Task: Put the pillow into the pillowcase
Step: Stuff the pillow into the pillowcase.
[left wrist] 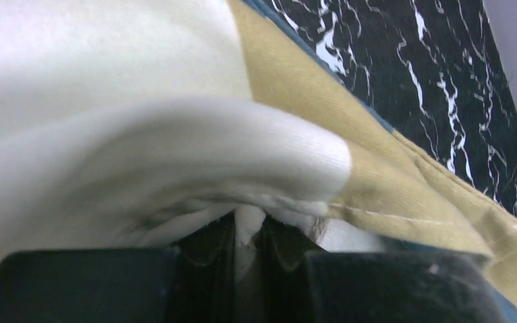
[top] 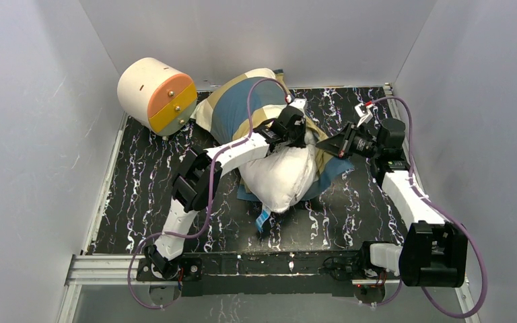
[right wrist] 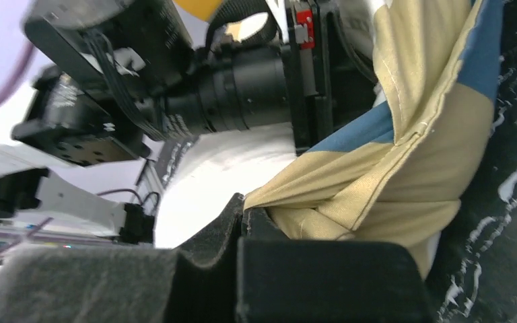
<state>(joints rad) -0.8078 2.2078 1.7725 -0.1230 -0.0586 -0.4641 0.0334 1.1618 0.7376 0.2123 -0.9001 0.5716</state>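
Note:
The white pillow [top: 279, 178] lies mid-table, its far end inside the blue, tan and cream pillowcase [top: 242, 108], its near end bulging out. My left gripper [top: 304, 134] sits at the case's mouth on top of the pillow. In the left wrist view it is shut [left wrist: 249, 229] on a pinch of the pillowcase's cream hem [left wrist: 175, 141], which runs on into a tan block [left wrist: 390, 182]. My right gripper [top: 323, 145] faces it from the right, shut [right wrist: 244, 205] on a bunched tan fold of the pillowcase [right wrist: 377, 195]. The pillow [right wrist: 222, 161] shows white behind that fold.
A cream cylinder with an orange and yellow face [top: 156, 94] stands at the back left. A small blue strip [top: 262, 219] lies just in front of the pillow. Grey walls [top: 33, 134] close in the black marbled table [top: 148, 182] on three sides. The left arm's wrist [right wrist: 242, 87] is close beside my right gripper.

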